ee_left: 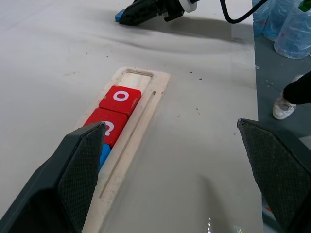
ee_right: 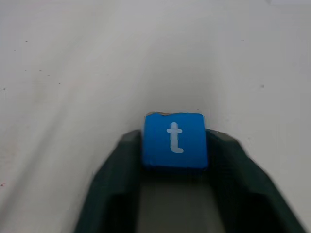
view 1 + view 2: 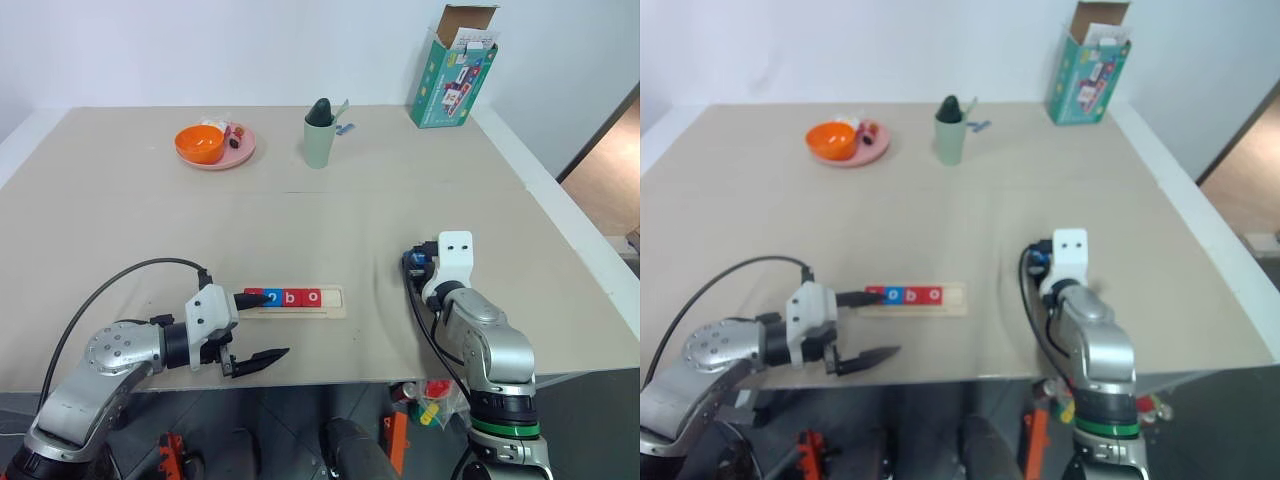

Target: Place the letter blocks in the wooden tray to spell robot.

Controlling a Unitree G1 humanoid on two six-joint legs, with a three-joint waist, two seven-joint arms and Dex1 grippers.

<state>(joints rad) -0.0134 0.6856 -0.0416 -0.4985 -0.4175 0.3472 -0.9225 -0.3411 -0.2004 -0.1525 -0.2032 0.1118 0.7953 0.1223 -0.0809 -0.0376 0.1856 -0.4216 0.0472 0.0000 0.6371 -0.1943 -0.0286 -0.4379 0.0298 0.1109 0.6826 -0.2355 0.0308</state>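
Blue t block (image 2: 175, 141) clamped between right fingers (image 2: 121, 160); left fingers (image 1: 82, 165) spread wide.

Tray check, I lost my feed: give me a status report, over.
Left gripper open beside the tray. Right gripper shut on the blue t block, above the table. Four blocks in; end slot free, path clear.

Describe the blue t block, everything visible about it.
The blue t block is a small square tile with rounded corners, its smooth blue face bearing a white lowercase t that reads upright in the right wrist view. One top corner looks slightly chipped or scuffed. It sits between the two black fingers of the right gripper, which press against its two sides. It is held above the beige table surface, apart from the wooden tray, whose last slot is empty.
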